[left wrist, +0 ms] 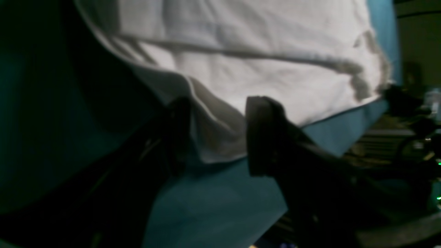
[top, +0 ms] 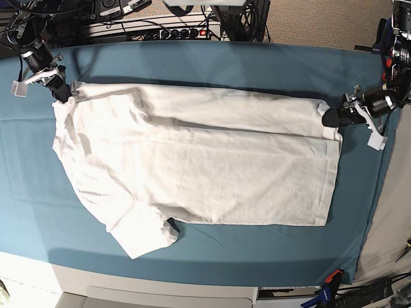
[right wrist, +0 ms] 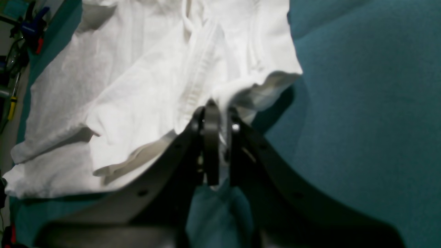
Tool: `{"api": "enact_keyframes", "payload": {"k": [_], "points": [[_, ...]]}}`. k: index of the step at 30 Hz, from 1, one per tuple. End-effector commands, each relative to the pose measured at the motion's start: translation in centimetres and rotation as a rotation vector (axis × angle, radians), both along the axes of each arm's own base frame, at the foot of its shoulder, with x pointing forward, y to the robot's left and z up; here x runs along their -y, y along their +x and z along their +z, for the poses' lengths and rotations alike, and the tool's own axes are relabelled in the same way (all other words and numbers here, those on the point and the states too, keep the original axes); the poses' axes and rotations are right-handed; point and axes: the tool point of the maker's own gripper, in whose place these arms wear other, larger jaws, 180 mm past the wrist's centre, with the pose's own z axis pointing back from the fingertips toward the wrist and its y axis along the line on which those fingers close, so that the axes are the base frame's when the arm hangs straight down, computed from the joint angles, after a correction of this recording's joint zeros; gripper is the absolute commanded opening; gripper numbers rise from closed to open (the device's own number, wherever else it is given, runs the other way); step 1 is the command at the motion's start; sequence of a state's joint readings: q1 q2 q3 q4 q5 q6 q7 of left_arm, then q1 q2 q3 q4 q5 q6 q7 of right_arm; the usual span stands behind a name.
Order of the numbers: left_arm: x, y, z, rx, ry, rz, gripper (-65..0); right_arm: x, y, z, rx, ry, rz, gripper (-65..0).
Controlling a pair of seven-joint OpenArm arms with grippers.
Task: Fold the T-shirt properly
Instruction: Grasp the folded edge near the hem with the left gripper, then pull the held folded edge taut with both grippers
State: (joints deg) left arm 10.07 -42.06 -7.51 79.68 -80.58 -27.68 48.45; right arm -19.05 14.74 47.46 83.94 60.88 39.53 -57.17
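Nearest the wrist lens, the right gripper (right wrist: 220, 113) has its jaws pressed together, pinching a bunched edge of the white T-shirt (top: 199, 167) up at ten o'clock on the teal cloth (top: 192, 61). Over at three o'clock the left gripper (left wrist: 217, 132) stands spread around the hem corner, not yet biting. The shirt lies mostly flat across the middle, far side folded over; I'd say the left wants to close squarely on both layers, then both lift evenly to keep that edge taut.

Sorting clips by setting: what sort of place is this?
Probably a robotics lab bench: a teal cloth covers the table, cables and electronics crowd its far edge, and a white T-shirt lies spread out.
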Motion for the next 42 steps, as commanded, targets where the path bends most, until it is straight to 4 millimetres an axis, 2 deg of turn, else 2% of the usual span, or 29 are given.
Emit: {"api": "enact_keyframes", "payload": {"k": [1, 8, 12, 15, 19, 30, 34, 42], "points": [[-0.7, 0.6, 1.0, 0.035, 0.011, 0.003, -37.7, 0.9, 0.6, 1.6, 0.048, -0.029, -0.002, -65.0], [-0.7, -0.1, 0.4, 0.017, 0.018, 0.005, -37.8, 0.9, 0.6, 1.6, 0.048, -0.029, -0.002, -65.0], [-0.9, -0.2, 0.2, 0.017, 0.031, 0.007, -41.4, 0.9, 0.6, 1.6, 0.048, -0.03, -0.002, -65.0], [-0.9, -0.2, 0.2, 0.017, 0.031, 0.007, -47.9, 0.9, 0.6, 1.6, 0.054, -0.03, -0.005, -65.0], [-1.1, -0.2, -0.1, 0.017, 0.053, 0.003, -65.0, 1.2, 0.9, 2.0, 0.077, -0.034, -0.018, -65.0], [-2.4, -0.2, -1.0, 0.031, 0.172, -0.011, -65.0, 1.7, 0.7, 1.6, 0.057, -0.076, -0.026, -65.0], [-3.4, -0.1, -1.7, -0.018, 0.2, 0.05, -65.0, 1.7, 0.6, 1.4, 0.047, -0.085, -0.024, -65.0], [-4.3, -0.3, -1.6, -0.026, 0.233, 0.041, -65.0, 2.3, -0.1, 0.9, -0.001, -0.122, -0.012, -65.0]]}}
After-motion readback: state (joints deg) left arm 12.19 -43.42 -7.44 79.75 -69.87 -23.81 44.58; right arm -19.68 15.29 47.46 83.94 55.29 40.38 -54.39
